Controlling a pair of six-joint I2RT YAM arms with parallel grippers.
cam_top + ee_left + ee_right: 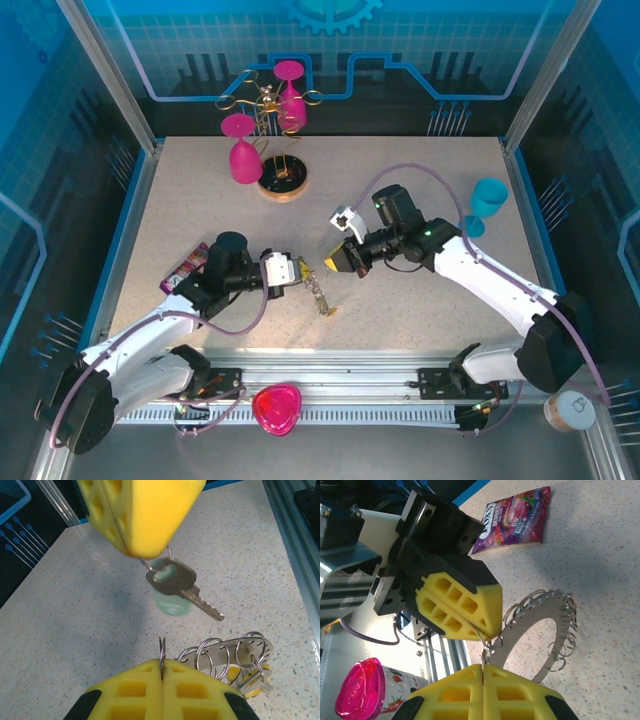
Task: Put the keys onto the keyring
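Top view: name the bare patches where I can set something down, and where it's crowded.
Bare table: the near right, between the right arm and the near edge; the far left corner beside the glass stand; the far strip between stand and teal cup. Crowded: the middle, where left gripper, right gripper and keyring meet.

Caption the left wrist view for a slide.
Left jaws pinch a keyring clip; right jaws hold a dangling teal-headed key.
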